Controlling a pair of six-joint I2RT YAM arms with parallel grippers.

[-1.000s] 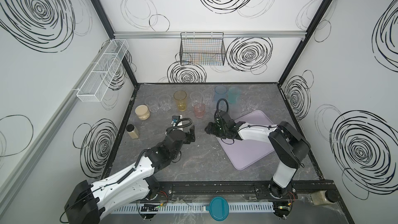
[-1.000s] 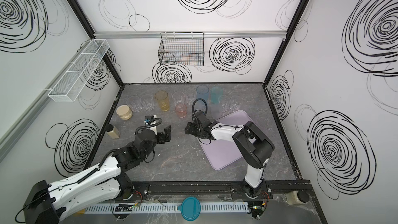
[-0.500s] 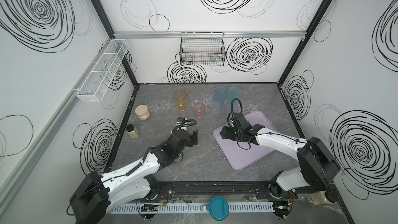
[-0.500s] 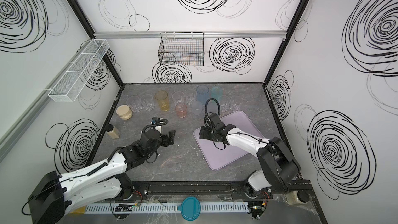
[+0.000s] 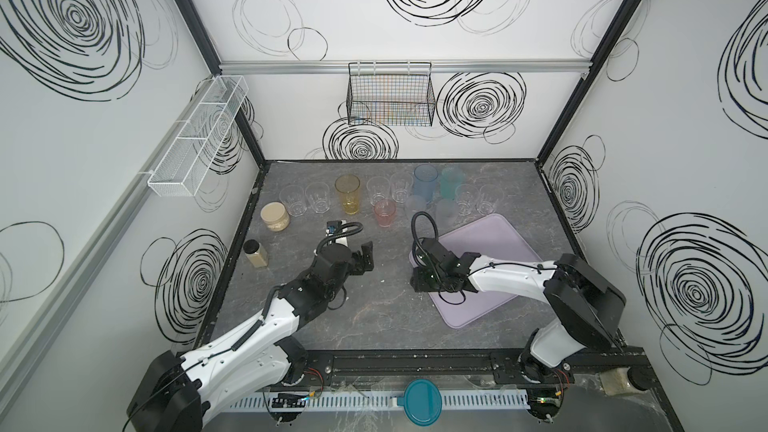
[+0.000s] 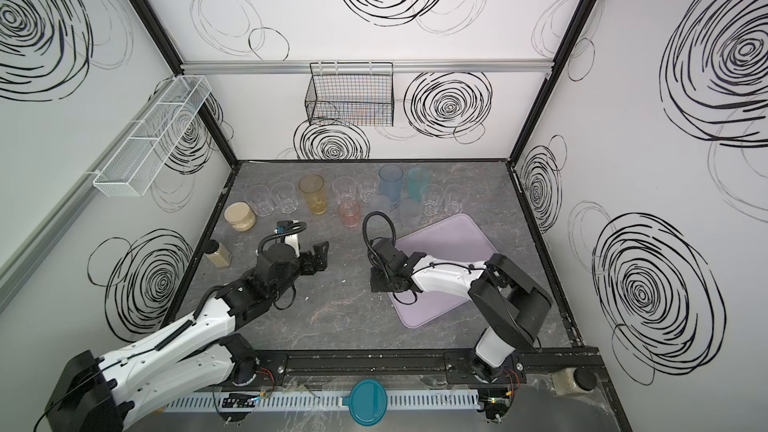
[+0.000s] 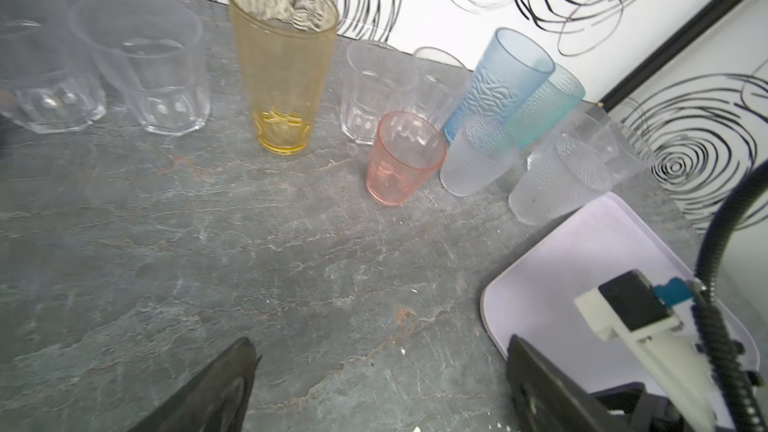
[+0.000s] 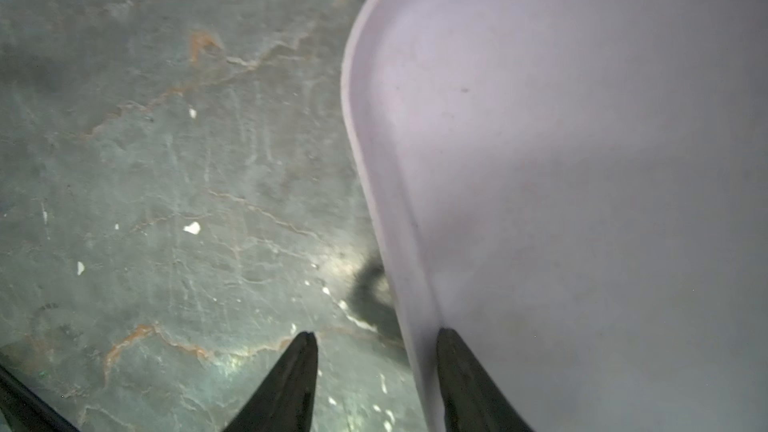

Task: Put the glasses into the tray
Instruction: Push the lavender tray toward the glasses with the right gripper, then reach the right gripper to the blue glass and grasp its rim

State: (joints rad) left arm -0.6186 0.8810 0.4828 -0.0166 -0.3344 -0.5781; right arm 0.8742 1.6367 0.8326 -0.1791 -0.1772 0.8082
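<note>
Several glasses stand in a row at the back of the table, among them an amber glass (image 5: pixel 348 195) (image 7: pixel 286 76), a pink glass (image 5: pixel 384 214) (image 7: pixel 403 160), a blue glass (image 5: pixel 425 182) and a teal glass (image 5: pixel 451 180); the others are clear or frosted. The lilac tray (image 5: pixel 490 243) (image 6: pixel 449 238) (image 8: pixel 582 160) lies empty on the right. My right gripper (image 5: pixel 419 280) (image 8: pixel 377 332) points down at the tray's left rim, one finger over the tray, one over the table, jaws apart. My left gripper (image 5: pixel 365 257) (image 7: pixel 380 342) hovers wide open mid-table, holding nothing.
Two lidded jars (image 5: pixel 274 216) (image 5: pixel 255 254) stand by the left wall. A black wire basket (image 5: pixel 390 97) hangs on the back wall and a white mesh basket (image 5: pixel 199 135) on the left wall. A round teal lid (image 5: pixel 422 401) lies on the front rail.
My right gripper has pulled back from the table left of the tray toward the front, onto the tray's left rim, and its jaws have narrowed. The left gripper has hardly moved.
</note>
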